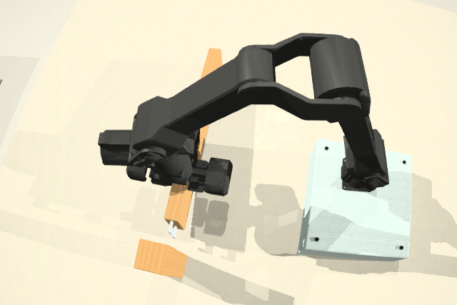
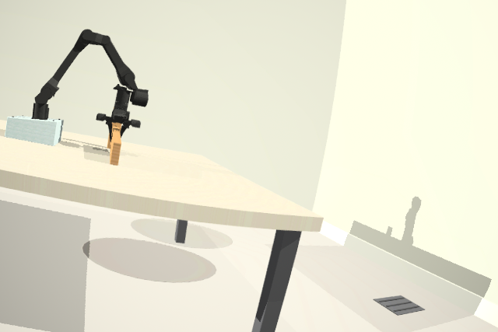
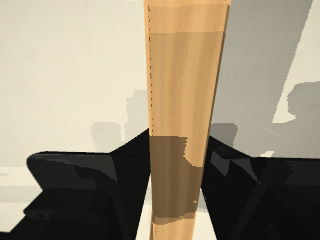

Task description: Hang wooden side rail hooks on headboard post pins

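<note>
The wooden side rail runs lengthwise under the arm. My gripper is shut on it, with one finger on each side. Two steel hooks stick out of its near end, short of the headboard post in the top view, with a visible gap between them. In the exterior view the rail's near end shows above and behind the post. The post stands upright. Its slot and pins are hidden, and I cannot tell if the rail's far end touches the table.
The arm's base stands on a pale block, to the right in the top view and to the left in the exterior view. The forearm covers part of the rail in the top view. The table's edge lies beyond the post.
</note>
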Controlling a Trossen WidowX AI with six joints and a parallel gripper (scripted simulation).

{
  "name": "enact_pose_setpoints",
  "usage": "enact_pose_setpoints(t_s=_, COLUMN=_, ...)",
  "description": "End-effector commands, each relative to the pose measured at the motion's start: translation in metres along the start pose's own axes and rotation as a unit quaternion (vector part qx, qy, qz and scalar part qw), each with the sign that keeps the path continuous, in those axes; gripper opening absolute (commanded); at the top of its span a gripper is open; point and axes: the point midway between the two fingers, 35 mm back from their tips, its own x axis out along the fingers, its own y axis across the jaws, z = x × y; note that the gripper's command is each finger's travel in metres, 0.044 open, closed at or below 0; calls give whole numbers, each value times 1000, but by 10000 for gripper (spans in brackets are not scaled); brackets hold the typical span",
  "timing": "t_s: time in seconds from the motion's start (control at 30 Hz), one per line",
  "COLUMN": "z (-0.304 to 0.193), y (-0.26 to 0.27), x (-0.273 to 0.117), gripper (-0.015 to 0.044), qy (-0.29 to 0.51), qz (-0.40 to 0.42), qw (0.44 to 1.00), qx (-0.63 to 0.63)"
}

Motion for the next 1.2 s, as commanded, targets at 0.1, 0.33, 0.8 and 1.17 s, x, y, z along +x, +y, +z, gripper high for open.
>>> enact_pose_setpoints(t_s=0.1, z=-2, y=3, x=-2, gripper=0, qy=1, qz=4, qw=1000, qx=1)
enact_pose_setpoints(t_s=0.33, z=-2, y=2, x=-1, gripper=0, qy=1, qz=4, qw=1000, qx=1)
enact_pose_setpoints(t_s=0.8, z=-4, y=0, x=-1, gripper=0, qy=1, qz=4, qw=1000, qx=1)
enact_pose_setpoints(t_s=1.17, z=-5, y=1, x=-2, gripper=0, qy=1, qz=4, qw=1000, qx=1)
